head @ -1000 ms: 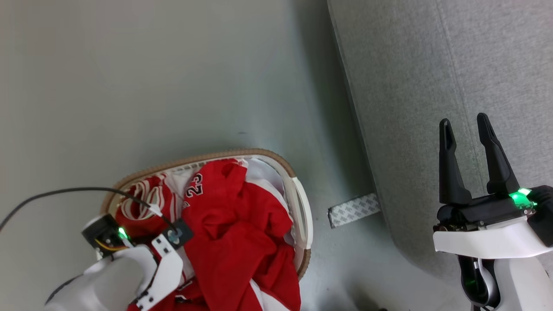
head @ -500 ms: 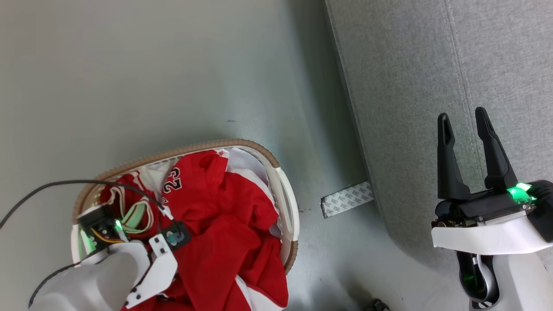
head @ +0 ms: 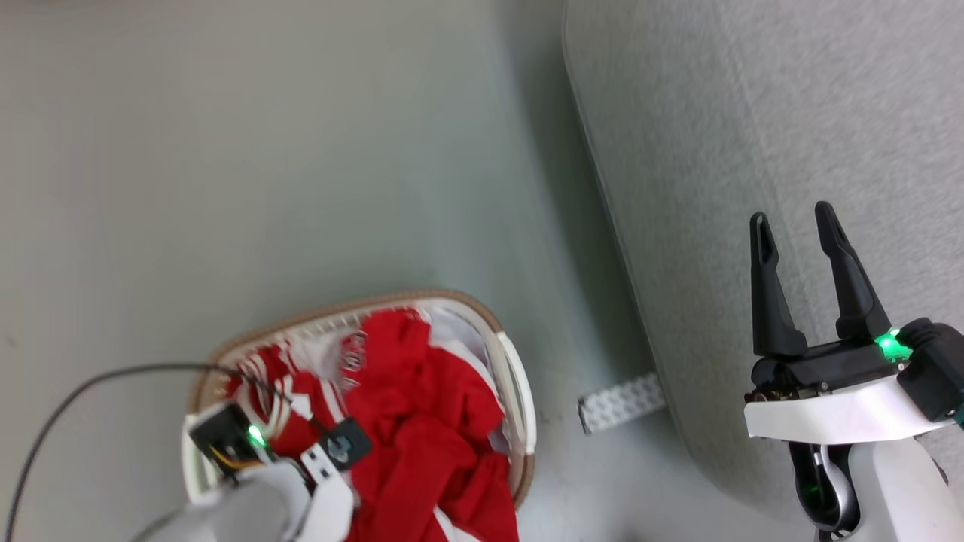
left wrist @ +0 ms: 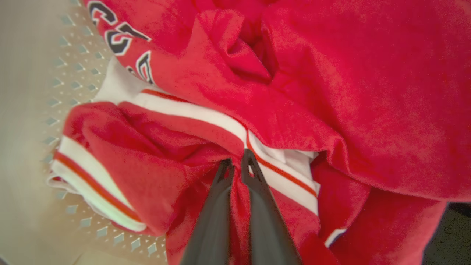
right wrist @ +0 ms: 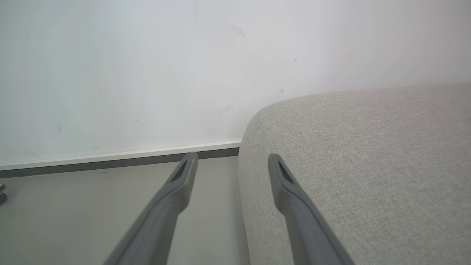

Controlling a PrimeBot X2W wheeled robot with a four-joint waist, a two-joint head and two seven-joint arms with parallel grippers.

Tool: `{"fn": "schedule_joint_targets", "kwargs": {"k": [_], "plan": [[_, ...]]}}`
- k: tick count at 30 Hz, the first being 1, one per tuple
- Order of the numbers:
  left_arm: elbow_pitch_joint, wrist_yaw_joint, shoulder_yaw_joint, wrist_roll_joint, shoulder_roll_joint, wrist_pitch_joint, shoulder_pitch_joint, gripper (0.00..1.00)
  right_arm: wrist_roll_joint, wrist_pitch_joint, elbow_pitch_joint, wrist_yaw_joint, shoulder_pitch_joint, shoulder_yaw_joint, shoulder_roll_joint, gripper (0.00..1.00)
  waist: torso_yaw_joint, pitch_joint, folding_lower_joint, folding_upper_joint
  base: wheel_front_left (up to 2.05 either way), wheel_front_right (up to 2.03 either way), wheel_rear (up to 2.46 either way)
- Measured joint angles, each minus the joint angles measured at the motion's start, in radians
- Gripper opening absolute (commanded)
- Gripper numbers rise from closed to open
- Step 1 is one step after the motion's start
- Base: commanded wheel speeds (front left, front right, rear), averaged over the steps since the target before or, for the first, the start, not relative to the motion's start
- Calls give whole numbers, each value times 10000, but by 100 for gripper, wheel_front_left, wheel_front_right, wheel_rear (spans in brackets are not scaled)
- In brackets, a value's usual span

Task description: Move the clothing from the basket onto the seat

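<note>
Jaws of the left gripper (left wrist: 237, 165) were clamped on a red jersey (left wrist: 331, 92) fold in the basket (head: 444, 297), lower left. Jaws of the right gripper (head: 791, 212) stood wide over the seat (head: 753, 113). Tangled garments could drag the thin pinch loose.

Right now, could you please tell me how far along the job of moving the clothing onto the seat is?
Done: nothing; the seat is bare where it shows. In hand: the left pincer is shut on a fold of clothing inside the basket. Left: lift that piece, carry it to the seat, then likely return for the rest. The right pincer is open and empty above the seat's edge.
</note>
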Motion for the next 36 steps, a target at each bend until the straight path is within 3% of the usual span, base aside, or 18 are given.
{"fn": "schedule_joint_targets", "kwargs": {"k": [6, 17, 26, 36], "plan": [[-27, 0, 529, -1246, -692, -941, 788, 0, -186, -2, 230, 0, 243, 33, 8, 100, 344, -1335, -1, 0, 0, 0, 0], [-1110, 0, 1264, -2941, -1254, -1739, 1728, 0, -782, -2, 924, 0, 823, 188, 8, 100, 1330, -3645, -2, 0, 0, 0, 0], [-3404, 17, 2514, -3609, -721, -1793, 2114, 0, -769, -2, 1260, 0, 1150, 299, 4, 100, 2196, -4938, -3, 0, 0, 0, 0], [-6378, 502, 3873, -3568, -2, -1793, 2834, 0, -545, -2, 1471, 0, 1511, 598, 6, 100, 2567, -6094, -3, 0, 0, 0, 0]]}}
